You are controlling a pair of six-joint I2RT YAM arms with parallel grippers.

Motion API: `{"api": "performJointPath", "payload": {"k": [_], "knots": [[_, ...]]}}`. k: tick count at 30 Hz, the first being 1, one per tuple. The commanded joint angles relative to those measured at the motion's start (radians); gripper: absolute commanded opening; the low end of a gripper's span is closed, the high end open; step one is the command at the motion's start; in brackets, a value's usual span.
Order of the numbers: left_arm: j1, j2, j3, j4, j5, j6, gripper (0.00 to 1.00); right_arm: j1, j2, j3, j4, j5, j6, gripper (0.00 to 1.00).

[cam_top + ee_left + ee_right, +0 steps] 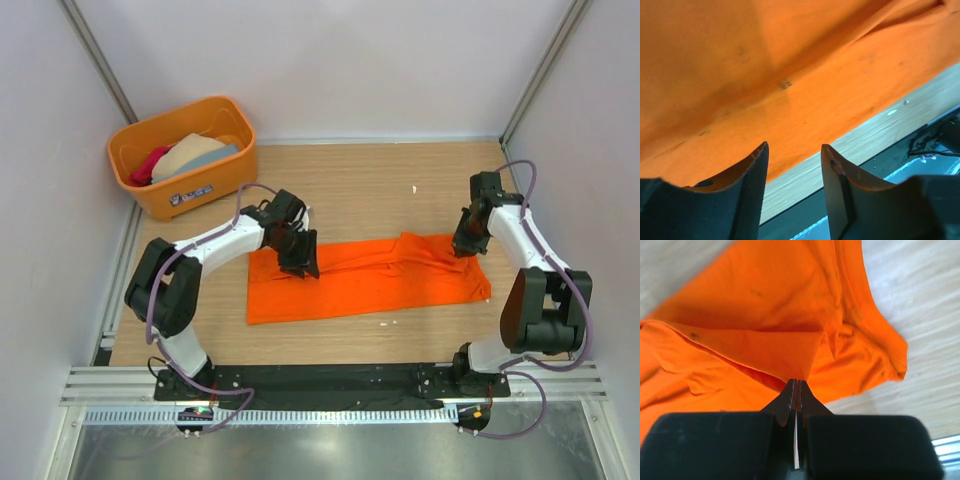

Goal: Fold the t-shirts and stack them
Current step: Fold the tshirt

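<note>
Cloth handling: orange t-shirt [370, 280], soft, light and limp, lies as a flat band on the table [380, 190]; left claw [792, 150] spread over its left part, holding nothing; right claw [797, 382] pressed together, seemingly nipping a thin edge fold near its right end, a sound hold.

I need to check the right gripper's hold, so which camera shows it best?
The right wrist view: the right gripper sits close up, jaws shut on a raised fold of the shirt. The top view shows it small, at the shirt's right end, fingertips hidden. The left wrist view misses it.
</note>
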Motion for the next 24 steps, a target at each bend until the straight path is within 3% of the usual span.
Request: {"api": "performJointPath", "payload": {"k": [1, 2, 6, 14, 16, 21, 23, 24], "knots": [[-0.024, -0.054, 0.034, 0.073, 0.061, -0.008, 0.49, 0.001, -0.102, -0.062, -0.036, -0.02, 0.035, 0.01], [-0.043, -0.051, 0.043, 0.096, 0.061, -0.008, 0.54, 0.001, -0.119, -0.077, -0.037, -0.02, 0.037, 0.01], [-0.103, -0.008, 0.086, 0.173, 0.039, -0.042, 0.61, 0.001, -0.166, -0.144, -0.04, -0.025, 0.046, 0.01], [-0.22, 0.157, 0.257, 0.228, 0.03, -0.119, 0.6, -0.001, -0.197, -0.209, -0.108, -0.017, 0.074, 0.02], [-0.225, 0.19, 0.29, 0.236, 0.051, -0.142, 0.6, -0.001, -0.177, -0.217, -0.146, -0.043, 0.078, 0.08], [-0.225, 0.213, 0.319, 0.238, 0.059, -0.163, 0.6, -0.001, -0.221, -0.235, -0.246, -0.118, 0.114, 0.09], [-0.226, 0.213, 0.319, 0.239, 0.073, -0.165, 0.6, -0.001, -0.24, -0.237, -0.246, -0.112, 0.117, 0.16], [-0.228, 0.214, 0.316, 0.242, 0.076, -0.168, 0.6, -0.001, -0.244, -0.234, -0.229, -0.106, 0.114, 0.29]]}}
